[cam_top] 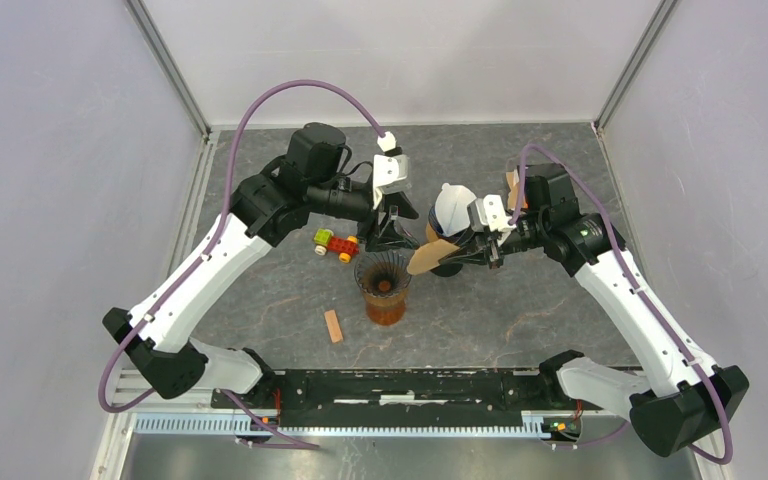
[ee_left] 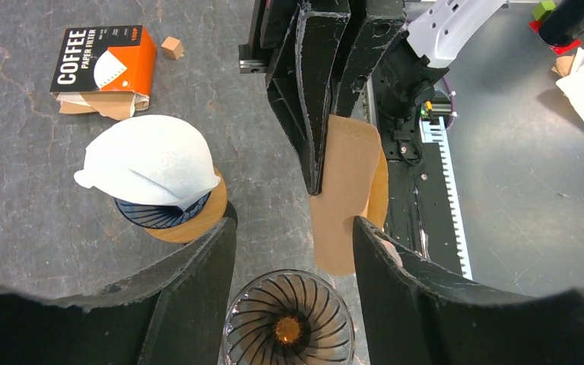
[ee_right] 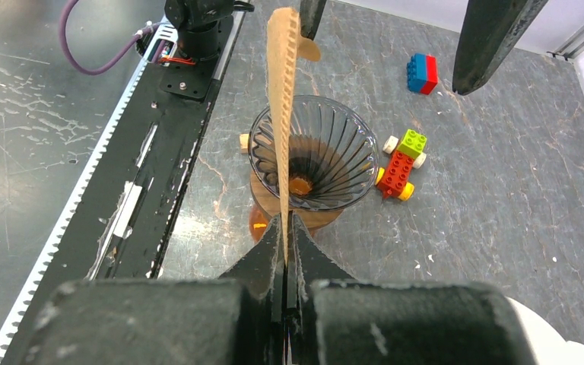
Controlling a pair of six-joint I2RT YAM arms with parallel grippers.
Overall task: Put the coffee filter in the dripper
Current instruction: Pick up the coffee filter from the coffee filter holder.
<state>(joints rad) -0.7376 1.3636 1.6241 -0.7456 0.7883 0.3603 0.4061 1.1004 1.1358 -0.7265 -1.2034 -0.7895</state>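
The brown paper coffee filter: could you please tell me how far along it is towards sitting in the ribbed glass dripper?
Done: the right gripper is shut on the flat, folded brown paper coffee filter and holds it aloft. In hand: the filter hangs edge-on near the rim of the ribbed glass dripper, with the open left gripper close by. Left: the dripper holds no filter, so it must be opened and lowered in.

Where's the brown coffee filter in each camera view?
Top external: brown coffee filter at centre, just right of the glass dripper.
Left wrist: brown coffee filter at centre, beyond the glass dripper.
Right wrist: brown coffee filter edge-on at centre, over the glass dripper.
Shared landmark: the glass dripper.
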